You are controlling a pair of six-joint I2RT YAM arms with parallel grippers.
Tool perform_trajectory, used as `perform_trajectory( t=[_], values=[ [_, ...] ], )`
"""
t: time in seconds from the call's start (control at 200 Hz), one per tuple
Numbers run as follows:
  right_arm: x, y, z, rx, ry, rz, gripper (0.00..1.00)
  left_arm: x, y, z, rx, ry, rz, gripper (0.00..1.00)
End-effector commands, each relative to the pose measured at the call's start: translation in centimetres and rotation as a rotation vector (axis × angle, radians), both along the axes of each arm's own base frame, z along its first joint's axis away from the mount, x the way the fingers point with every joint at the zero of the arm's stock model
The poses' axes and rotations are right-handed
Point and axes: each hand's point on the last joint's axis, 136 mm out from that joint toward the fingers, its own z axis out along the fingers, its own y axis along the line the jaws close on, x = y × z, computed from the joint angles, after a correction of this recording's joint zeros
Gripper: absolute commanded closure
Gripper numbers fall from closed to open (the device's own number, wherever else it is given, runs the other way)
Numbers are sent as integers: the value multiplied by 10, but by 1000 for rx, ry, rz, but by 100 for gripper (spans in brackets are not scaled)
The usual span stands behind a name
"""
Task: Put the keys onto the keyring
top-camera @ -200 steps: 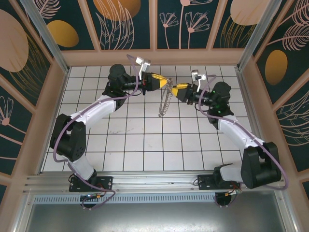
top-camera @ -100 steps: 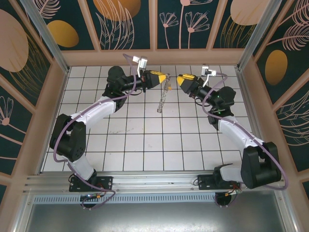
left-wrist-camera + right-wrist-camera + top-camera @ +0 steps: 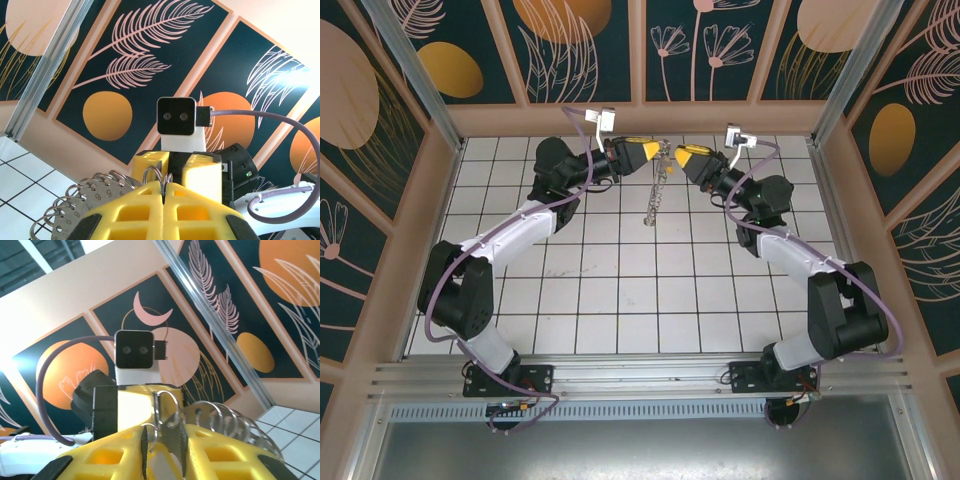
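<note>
Keyring (image 3: 659,187) gripped by left gripper, dangling beneath it.

silvery keyring (image 3: 658,190), white tiles (image 3: 620,290), teal walls (image 3: 720,85)

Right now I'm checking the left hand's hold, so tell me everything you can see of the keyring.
The keyring is a flat, numbered silvery metal plate with many thin wire rings through holes along its edge. It hangs in the air, edge-on from above, trailing toward the near side. The left pincer is shut on its wire; the right pincer is part open near it on the opposite side, not gripping it.
</note>
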Motion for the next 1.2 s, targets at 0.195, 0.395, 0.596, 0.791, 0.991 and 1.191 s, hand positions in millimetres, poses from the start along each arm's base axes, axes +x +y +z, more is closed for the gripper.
perform_trajectory(
  t=[0.195, 0.395, 0.596, 0.791, 0.991, 1.191],
  values=[
    [-15, 19, 23, 25, -99, 76, 72, -11, 5, 22, -54, -55, 1, 100],
    [-11, 24, 18, 15, -83, 81, 71, -11, 5, 22, -53, -54, -2, 100],
    [-5, 27, 16, 6, -69, 81, 72, -13, 4, 20, -49, -56, -11, 100],
    [1, 31, 12, -10, -52, 82, 82, -14, 3, 15, -41, -53, -20, 100],
    [2, 31, 7, -24, -45, 80, 100, -14, 4, 15, -40, -57, -13, 100],
    [4, 24, 0, -61, -38, 58, 100, -13, 4, 16, -26, -66, -5, 100]
  ],
)
